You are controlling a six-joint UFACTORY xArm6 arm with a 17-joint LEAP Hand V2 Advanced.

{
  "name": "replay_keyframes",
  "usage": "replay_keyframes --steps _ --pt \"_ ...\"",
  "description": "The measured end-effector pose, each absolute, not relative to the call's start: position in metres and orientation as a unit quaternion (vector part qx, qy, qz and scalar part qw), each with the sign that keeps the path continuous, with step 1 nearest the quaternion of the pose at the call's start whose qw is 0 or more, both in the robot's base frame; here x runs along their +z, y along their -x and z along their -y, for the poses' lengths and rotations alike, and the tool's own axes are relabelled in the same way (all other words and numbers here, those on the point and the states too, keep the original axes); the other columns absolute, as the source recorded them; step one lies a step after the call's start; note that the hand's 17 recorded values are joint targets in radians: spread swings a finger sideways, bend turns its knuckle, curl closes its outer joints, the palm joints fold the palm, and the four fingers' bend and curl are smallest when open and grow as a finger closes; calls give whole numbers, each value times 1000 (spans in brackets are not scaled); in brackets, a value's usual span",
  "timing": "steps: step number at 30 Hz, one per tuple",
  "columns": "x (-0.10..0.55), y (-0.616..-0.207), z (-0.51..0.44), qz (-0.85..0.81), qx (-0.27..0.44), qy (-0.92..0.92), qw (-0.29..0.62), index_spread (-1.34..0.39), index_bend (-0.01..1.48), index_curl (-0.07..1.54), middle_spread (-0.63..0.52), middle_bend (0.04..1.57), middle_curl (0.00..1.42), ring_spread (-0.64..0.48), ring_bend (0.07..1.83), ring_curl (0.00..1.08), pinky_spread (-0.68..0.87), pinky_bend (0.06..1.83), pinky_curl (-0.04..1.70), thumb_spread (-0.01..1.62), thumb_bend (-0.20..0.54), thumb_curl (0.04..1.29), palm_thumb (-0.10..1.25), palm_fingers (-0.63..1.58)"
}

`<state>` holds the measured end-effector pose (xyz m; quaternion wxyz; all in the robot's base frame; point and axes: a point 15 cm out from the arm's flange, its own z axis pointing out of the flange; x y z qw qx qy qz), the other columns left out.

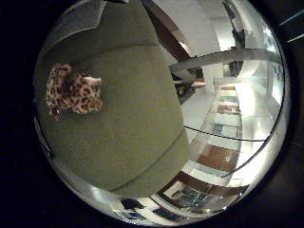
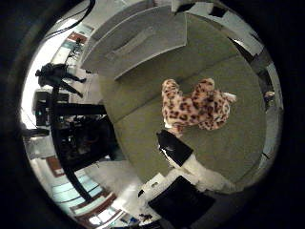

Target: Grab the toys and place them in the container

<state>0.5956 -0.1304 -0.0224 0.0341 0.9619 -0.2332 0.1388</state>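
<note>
While one white and black finger (image 2: 177,155) of the hand (image 2: 183,183) reaches out straight, its dark tip ends just short of the leopard plush toy (image 2: 195,106) without clearly touching it, and it has hold of nothing. That spotted toy lies on its side on the olive-green covered tabletop. Beyond the toy, a pale grey container (image 2: 136,43) sits at the tabletop's far edge. A wall with brown and pale panels shows past the tabletop.

Olive-green fabric-covered tabletop fills the near ground. Beyond it, a wall with red-brown and pale panels (image 1: 223,142). Pale grey container on the tabletop. Dark metal stand (image 2: 62,133) nearby.
</note>
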Motion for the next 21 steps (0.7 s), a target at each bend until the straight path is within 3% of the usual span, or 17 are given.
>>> replay_keyframes --steps 14,21 --pt "-60 -606 142 227 132 -964 48 -432 165 307 -25 191 332 -34 446 249 244 548 371 1010 -27 310 575 141" --pt "-72 -608 148 233 131 -962 54 -420 157 280 -24 192 329 11 451 256 264 596 321 989 -31 291 480 65"
